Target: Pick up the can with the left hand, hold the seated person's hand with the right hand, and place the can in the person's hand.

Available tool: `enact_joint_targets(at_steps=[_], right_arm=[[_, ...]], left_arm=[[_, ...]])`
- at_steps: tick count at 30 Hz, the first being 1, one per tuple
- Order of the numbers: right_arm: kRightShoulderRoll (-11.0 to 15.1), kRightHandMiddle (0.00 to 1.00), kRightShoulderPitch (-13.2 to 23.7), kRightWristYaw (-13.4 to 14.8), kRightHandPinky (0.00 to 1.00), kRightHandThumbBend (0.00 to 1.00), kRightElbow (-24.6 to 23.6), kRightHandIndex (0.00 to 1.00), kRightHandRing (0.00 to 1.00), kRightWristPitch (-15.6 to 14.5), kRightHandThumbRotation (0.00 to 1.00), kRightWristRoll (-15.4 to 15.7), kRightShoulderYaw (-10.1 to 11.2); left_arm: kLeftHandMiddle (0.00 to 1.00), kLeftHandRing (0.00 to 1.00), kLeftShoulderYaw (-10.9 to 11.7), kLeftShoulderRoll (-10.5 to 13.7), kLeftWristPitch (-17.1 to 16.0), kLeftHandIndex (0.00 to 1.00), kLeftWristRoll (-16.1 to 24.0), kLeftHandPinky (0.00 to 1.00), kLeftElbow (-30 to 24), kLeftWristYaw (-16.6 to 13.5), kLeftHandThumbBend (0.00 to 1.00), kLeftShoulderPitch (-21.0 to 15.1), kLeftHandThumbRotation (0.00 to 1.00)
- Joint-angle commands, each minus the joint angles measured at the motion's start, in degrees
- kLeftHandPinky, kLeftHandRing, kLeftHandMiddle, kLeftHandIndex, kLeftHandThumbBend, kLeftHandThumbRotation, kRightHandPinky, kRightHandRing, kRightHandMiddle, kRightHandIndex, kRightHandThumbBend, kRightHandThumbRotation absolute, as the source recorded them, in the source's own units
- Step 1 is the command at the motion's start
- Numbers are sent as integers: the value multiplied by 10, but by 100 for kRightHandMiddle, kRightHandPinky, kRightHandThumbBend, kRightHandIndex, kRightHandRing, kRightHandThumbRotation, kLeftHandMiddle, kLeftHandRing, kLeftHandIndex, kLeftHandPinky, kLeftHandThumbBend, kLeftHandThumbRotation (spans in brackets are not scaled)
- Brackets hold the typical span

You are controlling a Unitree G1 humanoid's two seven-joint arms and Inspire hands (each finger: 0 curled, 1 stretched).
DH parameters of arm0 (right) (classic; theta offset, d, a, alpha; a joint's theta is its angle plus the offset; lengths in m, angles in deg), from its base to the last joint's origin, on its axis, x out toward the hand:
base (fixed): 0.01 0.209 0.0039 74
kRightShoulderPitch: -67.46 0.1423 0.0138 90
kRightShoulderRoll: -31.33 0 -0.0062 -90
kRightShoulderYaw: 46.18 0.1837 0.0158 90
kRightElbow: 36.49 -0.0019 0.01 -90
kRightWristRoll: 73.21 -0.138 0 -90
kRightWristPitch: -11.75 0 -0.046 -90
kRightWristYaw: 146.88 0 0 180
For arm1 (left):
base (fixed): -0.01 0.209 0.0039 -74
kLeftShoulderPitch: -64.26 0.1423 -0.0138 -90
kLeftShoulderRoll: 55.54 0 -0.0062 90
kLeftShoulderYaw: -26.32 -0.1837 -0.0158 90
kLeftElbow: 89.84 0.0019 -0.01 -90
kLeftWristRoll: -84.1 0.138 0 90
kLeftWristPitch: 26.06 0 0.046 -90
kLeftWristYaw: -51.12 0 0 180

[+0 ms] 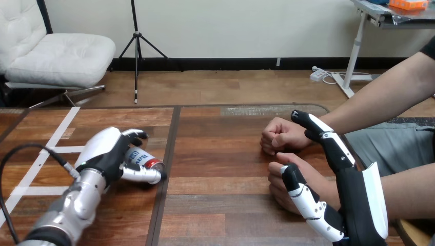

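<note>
**Can gripped, handover still to come**

Head view: our left hand (109, 155) curls round the can (145, 163), which is tipped on its side at the table's (220, 154) left. We judge it light, smooth and easily dented, best held mid-body. At right, our right hand (359, 205) curves in a loose, open C beside the person's near hand (277, 193), clasping nothing.
</note>
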Motion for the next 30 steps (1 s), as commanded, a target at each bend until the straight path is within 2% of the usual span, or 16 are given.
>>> enact_joint_targets(at_steps=[1, 7, 17, 25, 30], right_arm=[[-5, 84, 28, 5, 84, 54, -22, 83, 86, 2, 71, 0, 1], [-5, 84, 28, 5, 84, 55, -21, 83, 86, 2, 71, 0, 1], [-7, 84, 29, 3, 84, 55, -18, 83, 87, 3, 70, -8, -4], [-12, 84, 28, 7, 85, 56, -19, 82, 87, 0, 69, -3, -5], [-15, 84, 26, 8, 84, 58, -21, 81, 87, -3, 69, 0, -6]], left_arm=[[87, 84, -19, 42, -28, 89, 15, 73, -6, 41, 87, -60, 27], [88, 84, -36, 59, -19, 89, 36, 72, -10, 94, 91, -86, 25], [90, 86, -66, 76, 4, 90, 72, 71, -19, 157, 97, -124, 20], [92, 87, -90, 81, 25, 91, 105, 71, -25, 180, 98, -144, 17], [92, 87, -95, 82, 31, 91, 113, 70, -28, 184, 99, -149, 15]])
